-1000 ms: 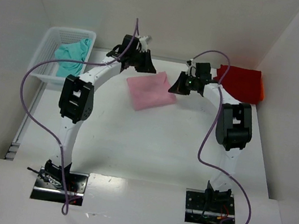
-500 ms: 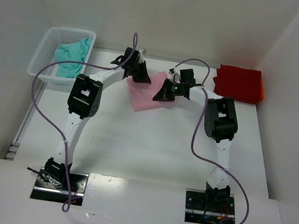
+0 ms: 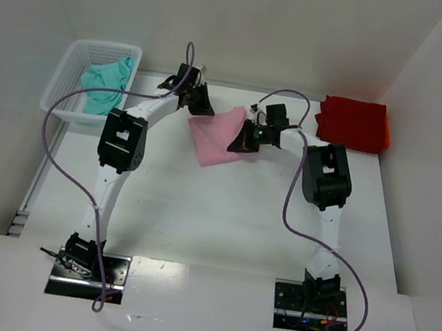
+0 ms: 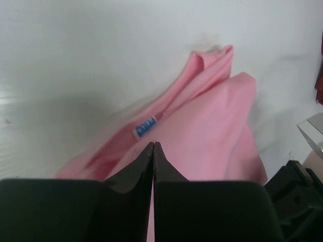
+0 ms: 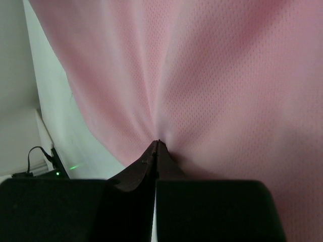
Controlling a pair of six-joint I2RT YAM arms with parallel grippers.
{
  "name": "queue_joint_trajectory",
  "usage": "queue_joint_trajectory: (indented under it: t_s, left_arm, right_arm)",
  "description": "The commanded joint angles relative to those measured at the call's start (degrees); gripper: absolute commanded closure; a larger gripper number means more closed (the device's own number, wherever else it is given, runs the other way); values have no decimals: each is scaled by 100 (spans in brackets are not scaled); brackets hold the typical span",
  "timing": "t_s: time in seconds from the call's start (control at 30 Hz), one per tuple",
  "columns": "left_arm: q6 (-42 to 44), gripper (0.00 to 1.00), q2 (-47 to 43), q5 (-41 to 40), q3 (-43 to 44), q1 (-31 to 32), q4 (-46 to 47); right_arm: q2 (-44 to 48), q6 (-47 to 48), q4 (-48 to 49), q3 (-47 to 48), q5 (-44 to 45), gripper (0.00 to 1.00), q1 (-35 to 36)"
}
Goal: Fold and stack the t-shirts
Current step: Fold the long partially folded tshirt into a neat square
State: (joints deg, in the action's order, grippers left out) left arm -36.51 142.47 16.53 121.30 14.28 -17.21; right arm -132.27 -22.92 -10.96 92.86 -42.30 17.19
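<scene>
Robotics lab test cell. Plain white panels [image 3: 254, 18] box in a white worktop [image 3: 213, 215]. Left arm [image 3: 118, 144] and right arm [image 3: 327, 179] bolted on metal plates [image 3: 89, 267], purple cables [image 3: 43, 140] trailing.

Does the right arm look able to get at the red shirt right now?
Probably not yet. The red shirt lies close by with nothing between, but the right gripper is shut on the pink shirt and would have to let go first.

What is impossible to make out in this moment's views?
- Top view: tips of the left tool and right tool, hidden under their own wrists.
- Left wrist: blue label on the pink t-shirt, too blurred to read.
- Right wrist: the shirt's outline, cut off by every edge but the left.
</scene>
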Motion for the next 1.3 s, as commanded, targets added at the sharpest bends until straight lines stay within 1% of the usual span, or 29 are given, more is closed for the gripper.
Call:
queue_joint_trajectory:
  t_s: [0.0,0.1,0.2,0.33,0.37,0.4,0.47,0.5,0.53,0.57,0.63,0.67,0.7,0.73,0.77,0.83,0.87,0.93,0.97,1.07,1.23,1.27]
  left_arm:
    - [-102,95,78,25,87,-110,51]
    - [-50,95,79,218,140,-171,156]
    - [153,89,-52,411,210,-172,157]
    - [539,76,-762,500,210,-172,157]
    - [618,73,-887,569,210,-172,105]
    - [767,69,-1010,657,210,-172,-26]
    - [891,66,-1414,658,-8,-172,-185]
    - [952,63,-1581,658,-210,-172,-186]
    - [1005,62,-1939,658,-438,-102,-186]
    - [1006,62,-2125,658,-1006,-101,49]
    - [893,63,-2538,1112,-1562,-49,314]
    - [822,67,-2619,1254,-1791,-48,532]
    - [752,77,-2672,1395,-2020,30,665]
    - [638,81,-2672,1466,-2422,31,771]
    - [637,84,-2672,1467,-2583,196,876]
    - [566,90,-2594,1467,-2795,338,930]
    - [462,91,-2593,1406,-2996,399,1139]
    - [321,93,-2418,1248,-3129,566,1272]
    - [198,94,-2417,995,-3199,567,1473]
    - [100,94,-2163,685,-3253,620,1668]
    - [48,94,-1567,325,-2726,567,1607]
    - [48,94,-1478,324,-2612,567,1416]
  right_arm:
    - [306,349,-398,-391,477,100,-136]
    - [587,349,-398,-567,477,100,-277]
    - [929,349,-398,-471,337,100,-409]
    - [1299,51,-241,205,65,100,-409]
    - [1300,-106,-240,354,-40,99,-409]
    - [1300,-169,-240,695,-41,97,-409]
    - [1300,-169,-240,1022,-181,92,-409]
    - [1248,-169,-240,1180,-182,92,-409]
    - [1247,-169,-240,1425,-77,92,-409]
    - [1099,-108,-240,1532,89,92,-409]
    - [897,-46,-310,1796,152,92,-409]
    - [626,-46,-310,1893,152,92,-409]
    - [484,-46,-310,2024,83,94,-409]
    - [335,-46,-310,2086,82,98,-409]
    - [81,-46,-310,2139,82,99,-409]
    - [-114,6,-310,2192,388,99,-409]
    - [-202,7,-310,2193,520,99,-409]
    - [-431,147,-441,2394,827,99,-409]
    - [-492,225,-512,2456,933,99,-409]
    - [-555,288,-679,2456,1294,99,-409]
    - [-379,341,-679,1895,1734,99,-523]
    - [-318,341,-679,1807,1787,99,-524]
